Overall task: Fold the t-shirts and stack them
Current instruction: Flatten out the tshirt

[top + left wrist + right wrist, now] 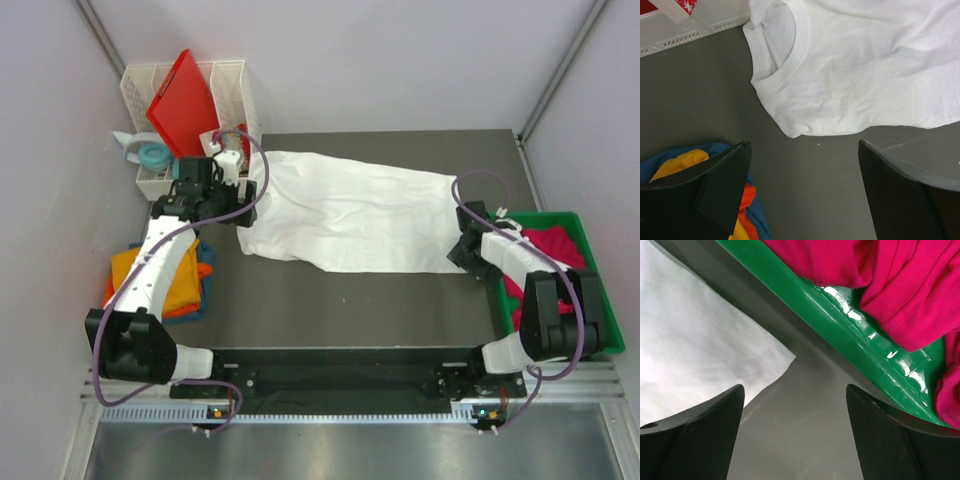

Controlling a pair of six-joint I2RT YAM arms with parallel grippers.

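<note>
Left tool [805, 146] and right tool [795, 391] hang with jaws apart at opposite ends of the white t-shirt [350, 220] spread on the desk [330, 300]. A red label [687, 6] bearing a white star shows beyond its collar.

Your two arms match: the left arm [150, 265] and the right arm [505, 248] each have white shell links between chunky black joint housings. A lilac cable [263, 168] loops along each one. Both bases are bolted to a black rail [340, 368]. In the wrist views, your left gripper [805, 150] and right gripper [795, 392] show matt black, wedge-shaped jaws.
</note>
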